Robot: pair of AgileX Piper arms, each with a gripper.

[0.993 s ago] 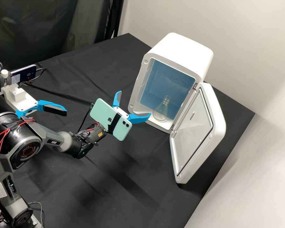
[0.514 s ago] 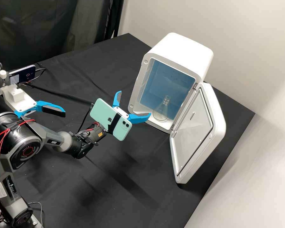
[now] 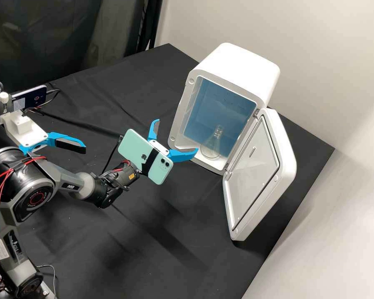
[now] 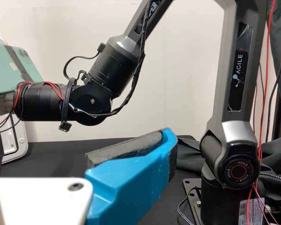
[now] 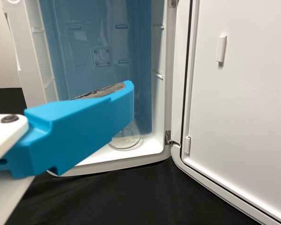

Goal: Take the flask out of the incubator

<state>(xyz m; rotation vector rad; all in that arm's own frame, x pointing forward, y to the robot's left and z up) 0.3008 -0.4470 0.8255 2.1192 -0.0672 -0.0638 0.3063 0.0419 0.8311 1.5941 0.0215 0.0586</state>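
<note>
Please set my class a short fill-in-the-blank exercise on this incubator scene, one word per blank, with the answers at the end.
1. The door of the white incubator is swung ___.
2. The glass flask stands ___ the incubator.
3. The right claw, just in front of the opening, holds ___.
4. The incubator's inner walls are coloured ___.
Missing words: open; inside; nothing; blue.
</note>
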